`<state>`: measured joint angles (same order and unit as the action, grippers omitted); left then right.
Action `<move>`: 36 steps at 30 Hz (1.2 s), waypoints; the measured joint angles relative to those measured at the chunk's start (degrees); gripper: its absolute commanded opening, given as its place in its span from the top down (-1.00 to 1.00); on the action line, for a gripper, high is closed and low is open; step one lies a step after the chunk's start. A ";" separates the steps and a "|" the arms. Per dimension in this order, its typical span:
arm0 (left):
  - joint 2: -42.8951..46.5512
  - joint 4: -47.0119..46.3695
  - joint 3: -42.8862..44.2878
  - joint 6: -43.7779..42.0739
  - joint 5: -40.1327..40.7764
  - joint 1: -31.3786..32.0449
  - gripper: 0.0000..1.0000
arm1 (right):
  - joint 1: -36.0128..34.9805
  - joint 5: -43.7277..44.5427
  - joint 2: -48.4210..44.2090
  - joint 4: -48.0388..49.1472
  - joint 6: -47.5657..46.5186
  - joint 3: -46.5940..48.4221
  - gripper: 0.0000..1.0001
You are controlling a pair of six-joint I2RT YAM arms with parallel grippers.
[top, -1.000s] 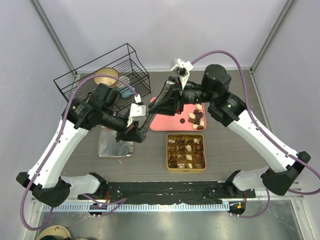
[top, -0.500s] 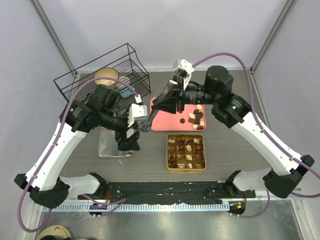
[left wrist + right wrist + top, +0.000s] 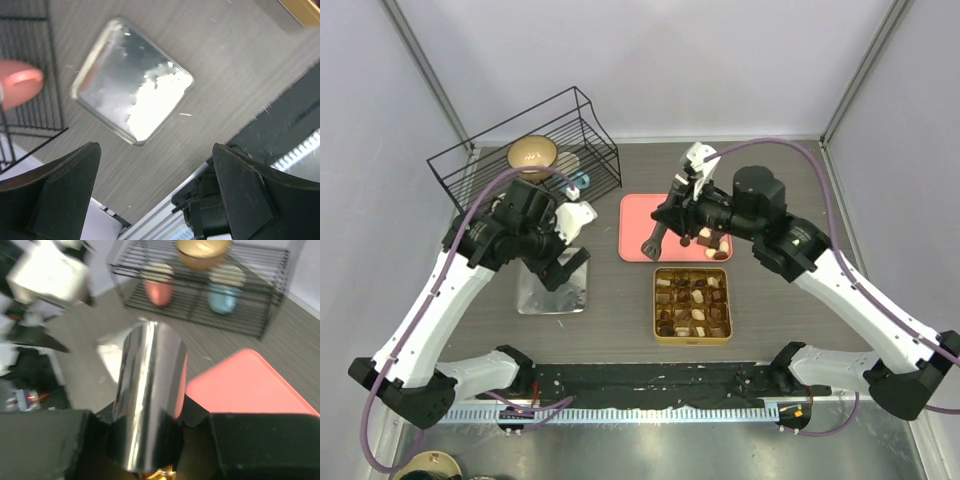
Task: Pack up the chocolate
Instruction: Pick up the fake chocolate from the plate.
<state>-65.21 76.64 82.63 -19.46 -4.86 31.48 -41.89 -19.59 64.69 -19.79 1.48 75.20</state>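
Note:
Several small chocolates [image 3: 711,240] lie at the right end of the pink tray [image 3: 638,218], and more fill the grid of the gold tin [image 3: 692,303]. My right gripper [image 3: 670,222] hovers over the tray, shut on shiny metal tongs [image 3: 651,248] that point down and to the left. In the right wrist view the tongs stand between the jaws of the right gripper [image 3: 150,445], with the tray [image 3: 245,385] behind it. My left gripper [image 3: 563,268] hangs open and empty over a flat silver lid [image 3: 548,293]. In the left wrist view the fingers [image 3: 65,190] stand wide apart below the lid [image 3: 132,95].
A black wire rack [image 3: 530,150] at the back left holds a tan bowl [image 3: 532,154] and cups. The right wrist view shows a pink cup [image 3: 159,290] and a blue cup [image 3: 222,295] in the rack. The tin's corner [image 3: 305,12] shows top right in the left wrist view.
My left gripper has opened and drawn back to the left, over the silver lid. My right gripper has carried the tongs to the right and lower, over the pink tray.

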 measured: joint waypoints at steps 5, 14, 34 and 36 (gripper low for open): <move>-1.86 -2.73 0.31 2.36 -0.94 -8.37 -0.99 | 0.52 15.47 2.23 4.66 -1.55 -9.03 0.99; -10.34 -6.27 -3.78 2.93 -8.46 -11.04 -0.99 | 9.73 28.35 6.21 22.51 -0.90 -18.34 0.99; -8.79 -15.39 -7.61 6.34 -8.17 -11.78 -0.99 | 15.34 29.11 17.42 40.57 1.62 -24.11 0.72; -8.79 -15.69 -8.00 6.62 -8.07 -11.78 -0.99 | 15.39 29.62 17.11 40.72 1.77 -24.98 0.71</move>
<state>-74.00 60.95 74.63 -12.84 -12.93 19.70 -26.50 10.02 81.80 20.93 3.25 50.22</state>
